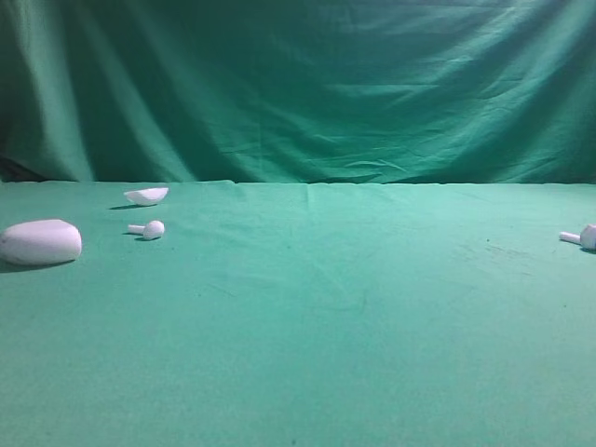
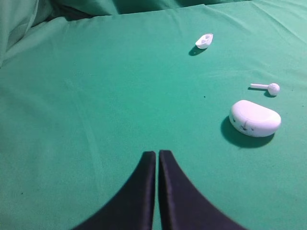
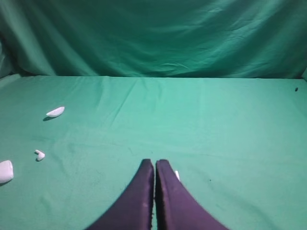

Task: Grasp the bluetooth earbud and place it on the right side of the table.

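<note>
green table [image 1: 307, 354], earbuds (two) [image 1: 585, 237], case [image 1: 39, 242]

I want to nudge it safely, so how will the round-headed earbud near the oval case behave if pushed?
The round-headed earbud would likely pivot or roll on its ball-shaped head, the thin stem swinging round. It looks small and light beside the oval case, so a slight touch may skid it. The wrinkled table cloth should slow it.

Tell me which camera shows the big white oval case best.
The left wrist view: the case appears whole, large and from above, with its shadow. The exterior high view shows it low and side-on near the left edge. The right wrist view catches only a cut-off sliver at the left border.
</note>
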